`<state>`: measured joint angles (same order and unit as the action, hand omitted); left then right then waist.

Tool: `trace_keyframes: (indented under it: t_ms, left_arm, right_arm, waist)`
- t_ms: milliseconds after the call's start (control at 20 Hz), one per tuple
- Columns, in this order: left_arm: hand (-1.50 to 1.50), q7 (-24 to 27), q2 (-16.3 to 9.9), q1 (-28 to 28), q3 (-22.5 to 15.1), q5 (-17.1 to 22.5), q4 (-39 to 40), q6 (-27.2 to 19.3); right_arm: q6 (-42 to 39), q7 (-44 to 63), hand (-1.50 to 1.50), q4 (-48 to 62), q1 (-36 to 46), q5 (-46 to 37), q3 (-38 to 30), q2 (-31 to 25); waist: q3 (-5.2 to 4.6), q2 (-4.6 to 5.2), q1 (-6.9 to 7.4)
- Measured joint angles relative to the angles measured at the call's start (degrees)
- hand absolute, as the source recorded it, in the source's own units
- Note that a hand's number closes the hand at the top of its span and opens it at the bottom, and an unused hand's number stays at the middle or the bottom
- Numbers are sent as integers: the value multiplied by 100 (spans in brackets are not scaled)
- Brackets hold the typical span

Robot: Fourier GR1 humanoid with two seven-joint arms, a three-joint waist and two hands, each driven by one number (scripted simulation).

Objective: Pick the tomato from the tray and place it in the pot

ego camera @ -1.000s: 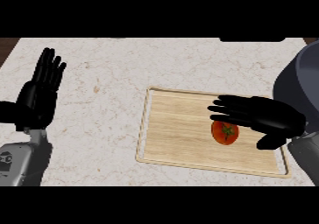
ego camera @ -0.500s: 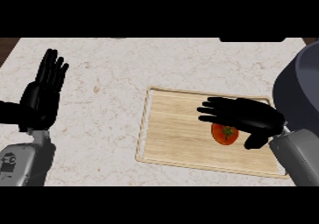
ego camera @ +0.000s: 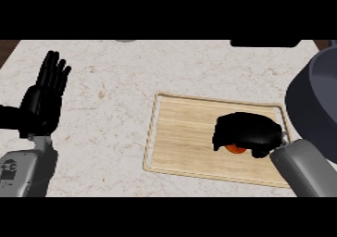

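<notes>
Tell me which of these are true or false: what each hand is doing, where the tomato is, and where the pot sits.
1. The right hand is curled over the tomato on the tray. True.
2. The tomato is already inside the pot. False: it lies on the wooden tray, mostly hidden under the right hand.
3. The left hand is holding a spoon. False: it is open with fingers up, resting at the view's left, holding nothing.
4. The pot sits to the right of the tray. True.
5. The tray is made of metal. False: it looks wooden.
</notes>
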<state>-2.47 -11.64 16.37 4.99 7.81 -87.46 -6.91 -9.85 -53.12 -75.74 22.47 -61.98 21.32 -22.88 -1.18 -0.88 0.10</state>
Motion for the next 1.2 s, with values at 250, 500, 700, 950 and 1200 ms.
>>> trace_keyframes:
  t_ms: [250, 500, 700, 950, 1200]
  left_arm:
    - [0, -31, -15, 9, 19, 11, -27, 51]
    - [0, -63, 40, -79, -9, -18, -125, 30]
    - [0, -130, 32, -25, 19, -31, -140, 6]
    - [0, -69, 23, -90, 88, -64, -98, -34]
    - [0, -53, -98, -350, 283, -15, -171, -36]
  right_arm:
    - [268, -106, 150, -46, -47, -301, 130, 160]
    - [364, -168, 150, -198, -135, -305, -34, 174]
    - [581, -157, 150, -545, -394, -144, -389, 113]
    - [484, 374, 150, -1561, -1249, 101, -629, 225]
    - [421, 1463, 150, -2624, -2717, -118, -556, 494]
  waist:
    - [-11, -8, 3]
    - [10, 6, -14]
    - [39, 24, -51]
    - [62, 4, -181]
    - [44, -88, -468]
